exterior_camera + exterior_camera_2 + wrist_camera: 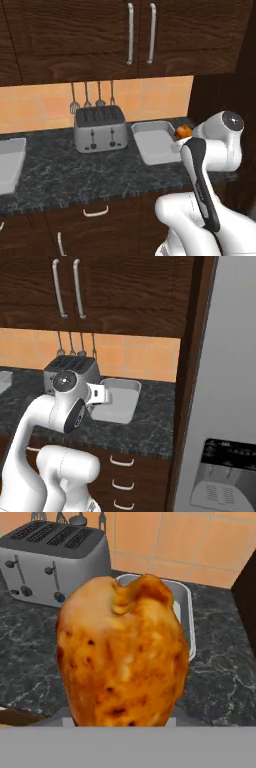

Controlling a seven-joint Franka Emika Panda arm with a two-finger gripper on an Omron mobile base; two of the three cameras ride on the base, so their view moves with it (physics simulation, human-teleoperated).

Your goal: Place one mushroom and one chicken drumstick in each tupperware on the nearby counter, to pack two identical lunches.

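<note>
The drumstick (122, 654) sat in the gripper (179, 138), which we saw part-closed on it; from the hand camera it stood upright right in front of the lens, golden-brown with dark spots. We held it above the counter (75, 175), over the right side of the tub (156, 142), a pale grey tupperware lying toward the counter's right end near the back edge. The toaster (100, 129) stood just left of the tub against the tiled wall. A second tub (10, 162) lay at the counter's far left.
</note>
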